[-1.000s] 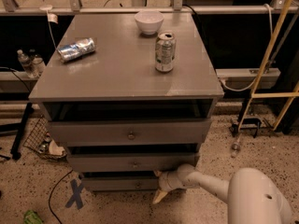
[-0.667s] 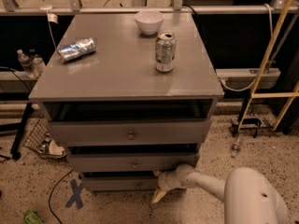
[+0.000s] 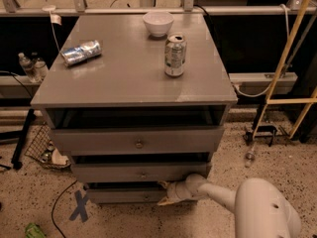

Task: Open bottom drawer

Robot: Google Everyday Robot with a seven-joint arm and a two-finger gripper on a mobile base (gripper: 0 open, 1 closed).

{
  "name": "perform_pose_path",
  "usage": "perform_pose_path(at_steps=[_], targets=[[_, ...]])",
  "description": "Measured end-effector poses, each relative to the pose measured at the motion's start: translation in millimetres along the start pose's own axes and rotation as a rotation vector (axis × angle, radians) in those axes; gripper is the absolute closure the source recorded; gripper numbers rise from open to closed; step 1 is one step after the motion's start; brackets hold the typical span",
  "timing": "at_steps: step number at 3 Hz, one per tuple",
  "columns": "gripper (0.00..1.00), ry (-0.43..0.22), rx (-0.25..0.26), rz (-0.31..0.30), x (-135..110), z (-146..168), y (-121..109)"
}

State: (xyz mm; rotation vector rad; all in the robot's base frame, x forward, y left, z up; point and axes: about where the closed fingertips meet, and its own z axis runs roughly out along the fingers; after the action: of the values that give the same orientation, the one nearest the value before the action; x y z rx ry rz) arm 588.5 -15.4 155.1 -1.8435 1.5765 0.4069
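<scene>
The grey cabinet [image 3: 133,83] has three flat-fronted drawers, each with a small round knob. The bottom drawer [image 3: 119,196] is the lowest, just above the floor, and its front stands a little out from the cabinet. My white arm [image 3: 223,195] reaches in from the lower right. The gripper [image 3: 167,192] is at the right part of the bottom drawer's front, by its top edge. The drawer's knob is near the gripper and hard to make out.
On the cabinet top stand a white bowl [image 3: 158,23], an upright soda can [image 3: 175,55] and a crushed can lying on its side [image 3: 81,52]. A wire basket [image 3: 42,150] sits at the left on the floor. A blue tape cross [image 3: 79,206] marks the floor. A yellow ladder frame [image 3: 290,68] stands at right.
The arm and gripper stay at the bottom drawer's right side, with only a slight shift. The drawers look the same.
</scene>
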Motion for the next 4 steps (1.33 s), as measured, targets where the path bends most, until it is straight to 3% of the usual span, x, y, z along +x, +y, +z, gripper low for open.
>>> perform_pose_path(at_steps=[2, 3, 4], targets=[[0.85, 0.001, 0.0, 0.029, 6.2, -9.8, 13.7], [1.0, 0.001, 0.0, 0.03, 4.0, -12.5, 12.8], [1.0, 0.001, 0.0, 0.03, 4.0, -12.5, 12.9]])
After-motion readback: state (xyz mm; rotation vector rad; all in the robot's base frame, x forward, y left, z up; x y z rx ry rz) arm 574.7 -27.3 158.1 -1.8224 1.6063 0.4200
